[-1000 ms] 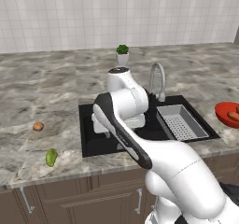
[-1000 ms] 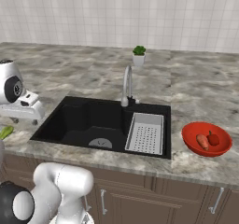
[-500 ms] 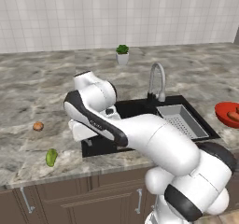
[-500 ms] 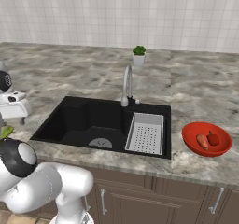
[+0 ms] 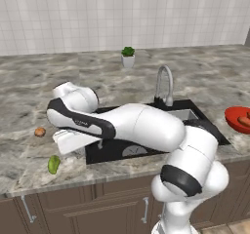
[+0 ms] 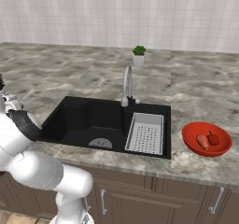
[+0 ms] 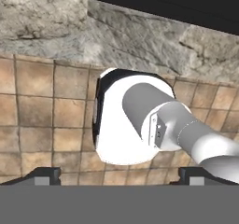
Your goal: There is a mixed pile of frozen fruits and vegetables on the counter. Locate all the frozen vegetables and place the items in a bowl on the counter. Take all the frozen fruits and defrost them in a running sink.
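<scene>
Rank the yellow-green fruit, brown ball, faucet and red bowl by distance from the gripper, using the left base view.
1. yellow-green fruit, just below the gripper, and brown ball, just left of it: too close to call.
2. faucet, off to the right.
3. red bowl, at the far right edge.

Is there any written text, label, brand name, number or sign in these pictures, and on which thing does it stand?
There is one: a small brand name on the black band of the robot arm.
The red bowl, the sink, the faucet, the small potted plant, the tiled wall and the cabinet fronts are all plain.
</scene>
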